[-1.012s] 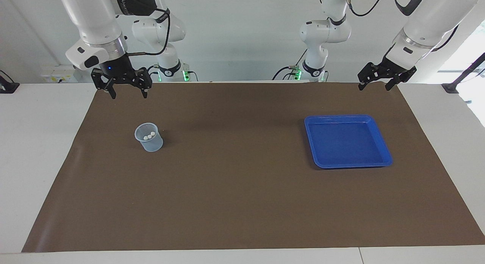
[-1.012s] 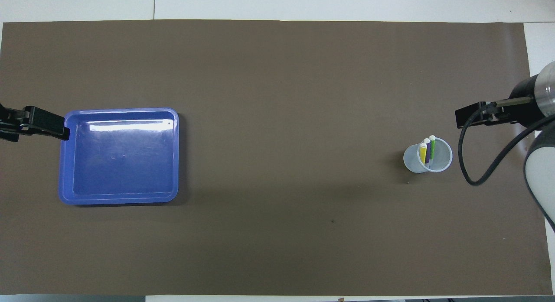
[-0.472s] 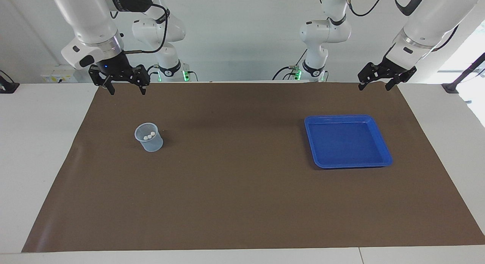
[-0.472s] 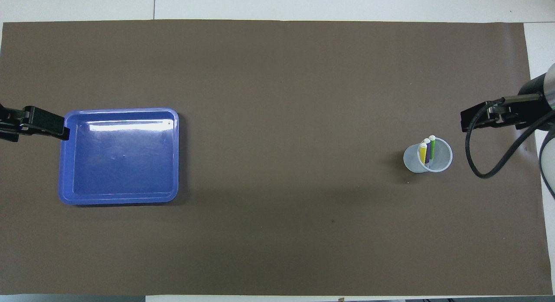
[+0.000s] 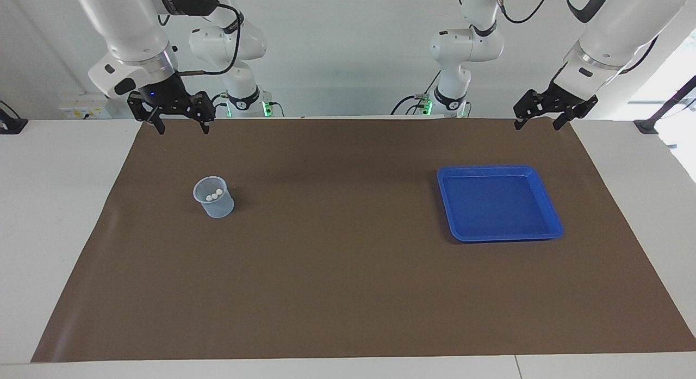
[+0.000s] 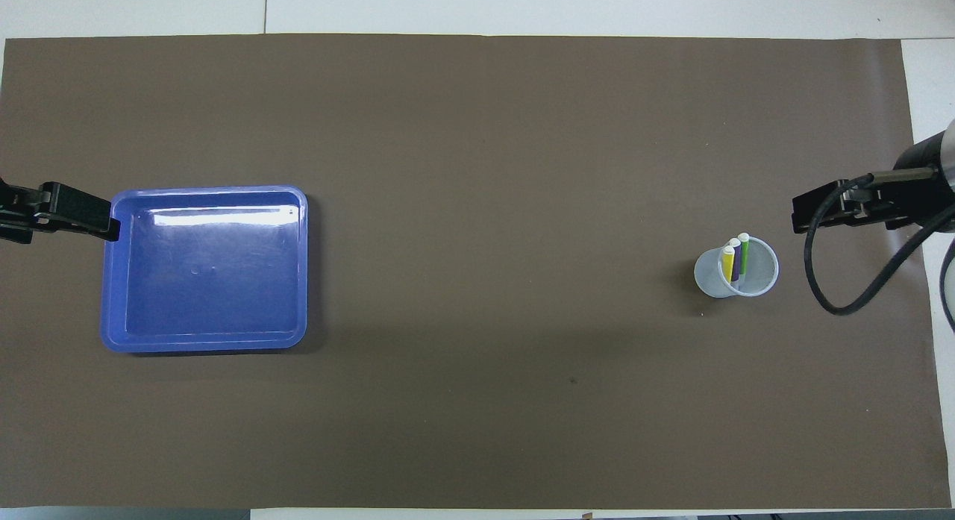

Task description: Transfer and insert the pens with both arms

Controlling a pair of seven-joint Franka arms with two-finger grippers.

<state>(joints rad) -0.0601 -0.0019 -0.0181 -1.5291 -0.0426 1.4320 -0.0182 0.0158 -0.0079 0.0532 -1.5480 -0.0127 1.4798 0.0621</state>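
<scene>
From my station I see all three pens standing together in a clear plastic cup [image 6: 736, 272] on the brown mat [image 5: 348, 292], toward the right arm's end of the table. The yellow pen [image 6: 727, 264], the purple pen [image 6: 736, 258] and the green pen [image 6: 744, 253] lean side by side against the cup's wall, their pale whitish ends up; in the facing view only those three pale tips [image 5: 212, 194] show above the rim. The right gripper [image 5: 176, 126] hangs in the air over the mat, about midway between its long edges, at the right arm's end, with its two fingers spread apart and nothing between them. It is well apart from the cup and touches nothing. The left gripper [image 5: 535, 122] hangs over the mat at the left arm's end, its fingers also spread and holding nothing. In the overhead view its black tip [image 6: 71, 212] appears to overlap the rim of the blue tray [image 6: 205, 343], but the facing view shows it raised and well clear of the tray. The tray lies flat on the mat toward the left arm's end, well apart from the cup, with nothing in it.
</scene>
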